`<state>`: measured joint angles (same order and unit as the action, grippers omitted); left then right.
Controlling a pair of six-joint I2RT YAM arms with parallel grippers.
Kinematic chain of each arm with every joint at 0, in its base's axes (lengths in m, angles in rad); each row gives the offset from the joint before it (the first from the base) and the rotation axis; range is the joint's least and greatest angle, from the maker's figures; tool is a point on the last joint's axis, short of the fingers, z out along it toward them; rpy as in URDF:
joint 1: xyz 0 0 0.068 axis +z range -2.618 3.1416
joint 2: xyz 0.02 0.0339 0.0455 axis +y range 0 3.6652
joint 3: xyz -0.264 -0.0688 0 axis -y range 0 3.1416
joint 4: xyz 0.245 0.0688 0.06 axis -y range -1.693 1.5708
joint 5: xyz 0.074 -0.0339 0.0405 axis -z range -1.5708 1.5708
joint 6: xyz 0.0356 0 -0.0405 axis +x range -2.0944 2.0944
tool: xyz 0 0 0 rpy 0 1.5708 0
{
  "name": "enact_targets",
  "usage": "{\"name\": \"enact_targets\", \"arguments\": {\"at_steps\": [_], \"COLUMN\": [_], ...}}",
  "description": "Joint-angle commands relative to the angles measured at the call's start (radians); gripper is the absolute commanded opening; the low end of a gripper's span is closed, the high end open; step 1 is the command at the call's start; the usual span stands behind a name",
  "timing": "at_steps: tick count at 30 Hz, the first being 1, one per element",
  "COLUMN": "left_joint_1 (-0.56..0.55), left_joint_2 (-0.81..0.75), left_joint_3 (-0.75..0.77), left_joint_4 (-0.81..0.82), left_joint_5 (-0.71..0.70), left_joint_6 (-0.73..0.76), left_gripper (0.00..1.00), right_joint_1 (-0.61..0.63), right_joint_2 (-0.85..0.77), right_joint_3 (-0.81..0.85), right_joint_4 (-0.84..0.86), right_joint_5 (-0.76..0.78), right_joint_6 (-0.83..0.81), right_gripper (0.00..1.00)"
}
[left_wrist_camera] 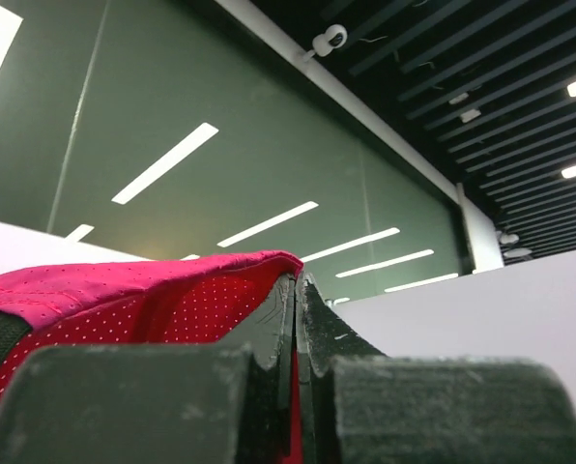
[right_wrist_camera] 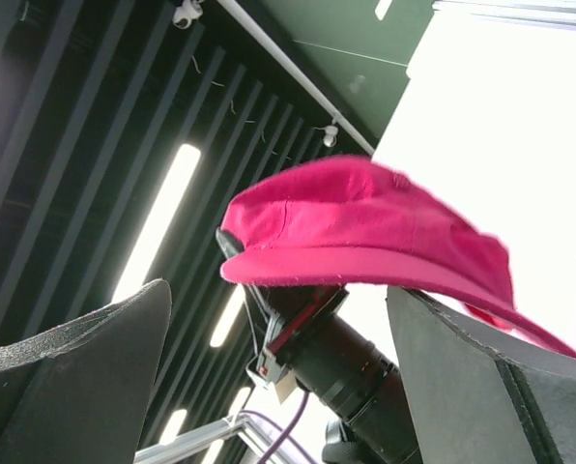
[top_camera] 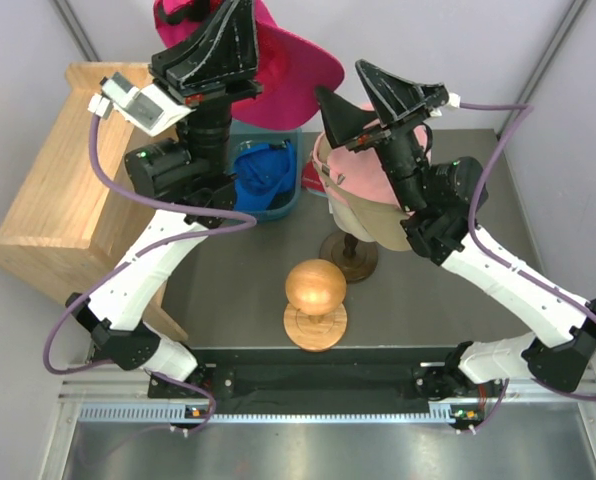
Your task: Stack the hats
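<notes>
My left gripper (top_camera: 233, 30) points up and is shut on the magenta cap (top_camera: 283, 70), held high above the back of the table. In the left wrist view the closed fingertips (left_wrist_camera: 298, 290) pinch the magenta cloth (left_wrist_camera: 124, 300). My right gripper (top_camera: 363, 95) is open and empty, raised beside the stack; its wrist view shows the magenta cap (right_wrist_camera: 356, 227) between its spread fingers. A light pink cap (top_camera: 363, 185) sits on a tan cap (top_camera: 373, 225) on the stand. A royal blue cap (top_camera: 263, 175) lies in a bin.
A blue bin (top_camera: 288, 200) stands at the back middle. A wooden ball on a round stand (top_camera: 315, 300) is near the front centre. A wooden cabinet (top_camera: 53, 170) fills the left side. The dark stand base (top_camera: 348, 257) carries the capped head.
</notes>
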<state>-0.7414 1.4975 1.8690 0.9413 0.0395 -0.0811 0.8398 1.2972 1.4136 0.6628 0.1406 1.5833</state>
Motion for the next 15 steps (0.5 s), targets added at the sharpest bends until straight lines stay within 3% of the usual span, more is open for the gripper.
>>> {"name": "enact_targets", "arguments": {"at_steps": [1,15], "left_joint_1": [-0.004,-0.004], "left_joint_2": [-0.045,-0.014], "left_joint_3": [-0.011,0.041], "left_joint_4": [0.021,-0.007], "left_joint_5": [0.079,0.212], "left_joint_6": [-0.043,-0.046], "left_gripper": [0.0,0.0], "right_joint_1": [-0.013,-0.008], "right_joint_2": [0.025,0.083], "right_joint_3": [0.05,0.139], "right_joint_4": [0.07,0.037], "right_joint_5": [-0.015,-0.076], "right_joint_6": [0.014,0.072], "right_gripper": [0.92,0.93]}}
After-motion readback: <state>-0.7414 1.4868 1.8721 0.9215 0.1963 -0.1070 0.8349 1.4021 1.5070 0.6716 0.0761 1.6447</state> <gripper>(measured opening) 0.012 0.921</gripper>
